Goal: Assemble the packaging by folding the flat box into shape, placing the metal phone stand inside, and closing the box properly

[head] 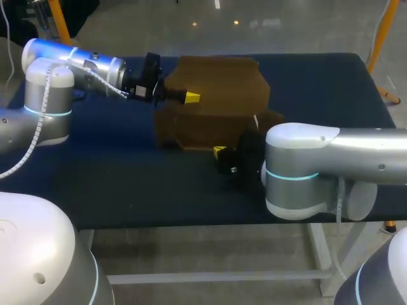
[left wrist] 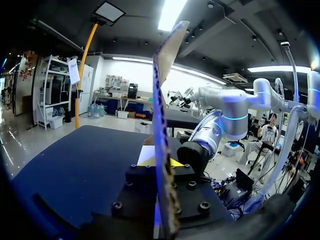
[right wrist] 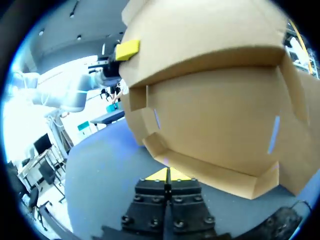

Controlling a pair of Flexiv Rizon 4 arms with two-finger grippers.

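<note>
From above, the cardboard box (head: 222,82) sits half folded near the middle of the dark blue table (head: 114,165), with one broad panel raised at the back and a lower part lying in front of it. The left gripper (head: 189,97) comes in from the side and has a yellow tip on the raised panel near its left edge. The right gripper (head: 219,152) is low at the box's front edge, with one yellow tip showing against the cardboard. From here I cannot tell how its fingers stand.

In the left wrist view, the box (left wrist: 162,100) panel shows edge-on, rising straight up out of the left gripper (left wrist: 167,167). A finger block is pressed on either face, so the pincer is clamped on the card. The right arm (left wrist: 225,112) is beyond it, bent down toward the table (left wrist: 85,160).

In the right wrist view, the right gripper (right wrist: 167,175) has its two yellow tips pressed together with only a thin seam between them, and it holds nothing. It sits just under the corner of the lowest flap of the box (right wrist: 215,100), and whether it touches the flap is unclear. The box is just ahead of it, its open inside facing the camera. Higher up, the yellow tip of the left gripper (right wrist: 127,49) lies on the box's upper panel.
</note>
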